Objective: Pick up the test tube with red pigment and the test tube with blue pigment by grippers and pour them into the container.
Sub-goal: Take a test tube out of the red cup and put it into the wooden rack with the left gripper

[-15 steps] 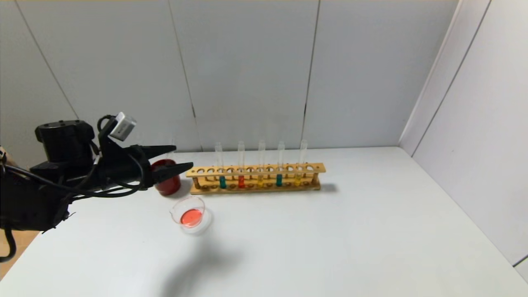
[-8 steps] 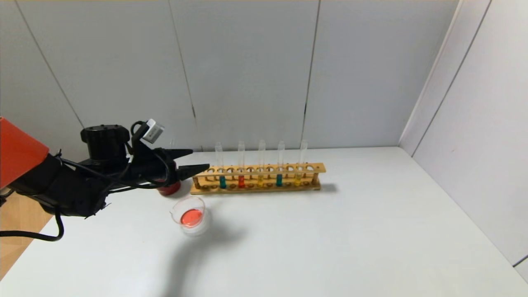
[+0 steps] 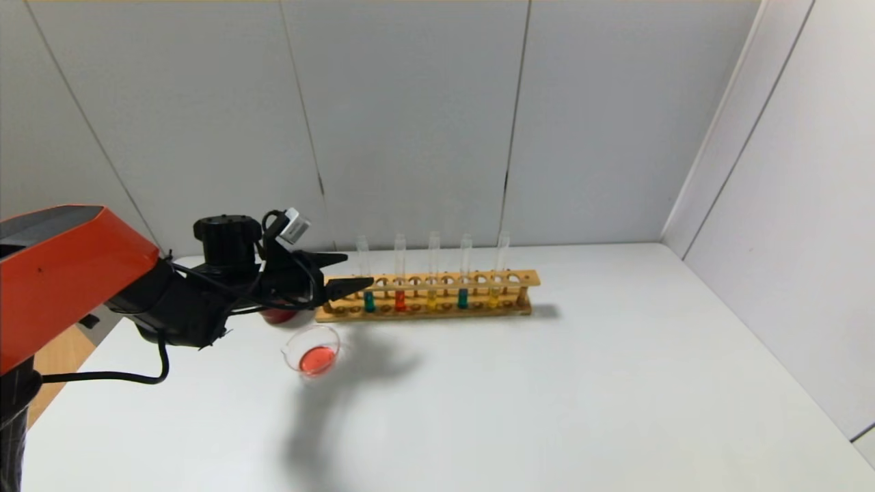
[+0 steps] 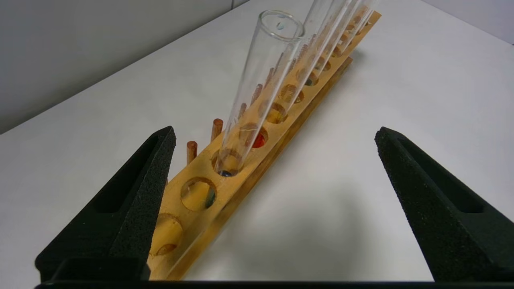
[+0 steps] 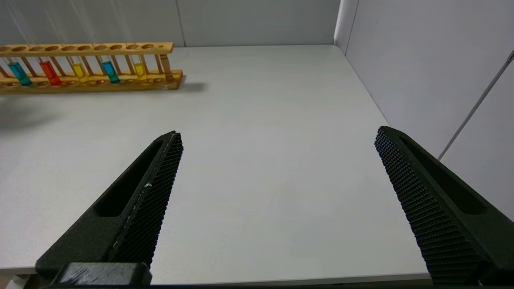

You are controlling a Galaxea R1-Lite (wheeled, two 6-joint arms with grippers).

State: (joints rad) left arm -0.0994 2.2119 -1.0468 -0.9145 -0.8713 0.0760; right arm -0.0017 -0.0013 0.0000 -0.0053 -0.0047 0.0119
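Your left pincer, spread wide, hovers at the long wooden rack's near end. Centre it on the slim glass tube of teal-blue liquid there before closing.

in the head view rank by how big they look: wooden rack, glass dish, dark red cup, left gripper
1. Wooden rack, widest by far.
2. Left gripper, open and nearer the camera, so it looks larger than it is.
3. Glass dish.
Unranked: dark red cup, mostly hidden behind the gripper.

Grey panel walls, white table.
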